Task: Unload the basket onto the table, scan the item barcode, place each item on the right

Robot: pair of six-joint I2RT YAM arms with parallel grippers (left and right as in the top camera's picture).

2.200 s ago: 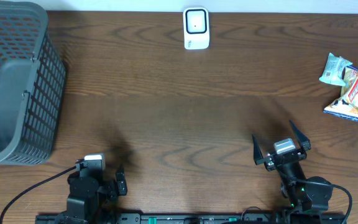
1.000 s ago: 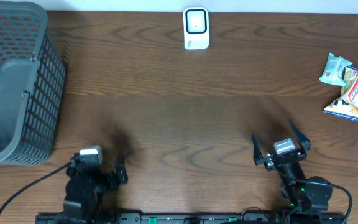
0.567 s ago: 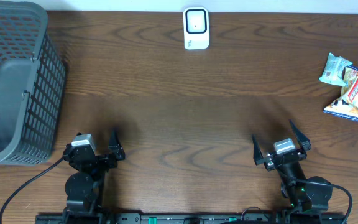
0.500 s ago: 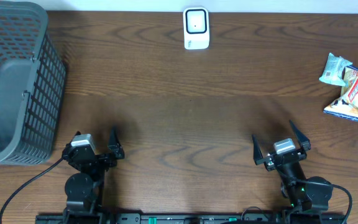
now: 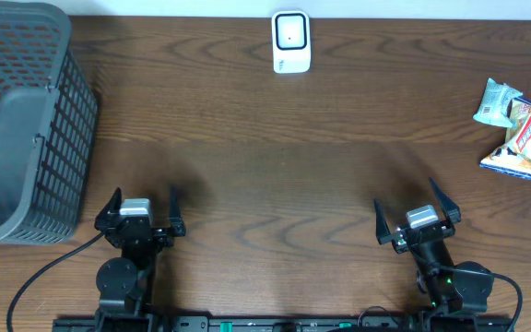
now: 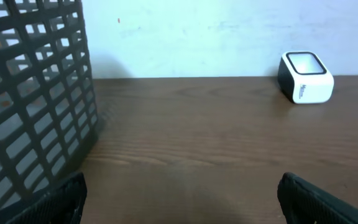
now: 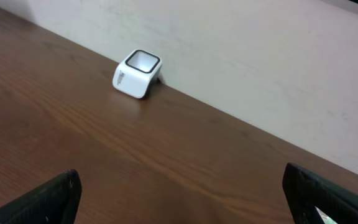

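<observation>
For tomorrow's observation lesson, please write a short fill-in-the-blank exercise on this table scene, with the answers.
1. The grey basket stands on the robot's ____ side.
2. The snack packets lie at the ____ edge of the table.
3. The left gripper and the right gripper both have their jaws ____.
4. The barcode scanner has a casing that is ____ in colour.

Missing words: left; right; open; white.

A mock shop checkout set on a robot bench: a dark wooden table (image 5: 275,175) against a plain white wall (image 6: 197,31), with a white barcode scanner (image 5: 291,41) at the far edge, a grey plastic shopping basket (image 5: 26,120) on the left and snack packets (image 5: 522,129) on the right.
</observation>
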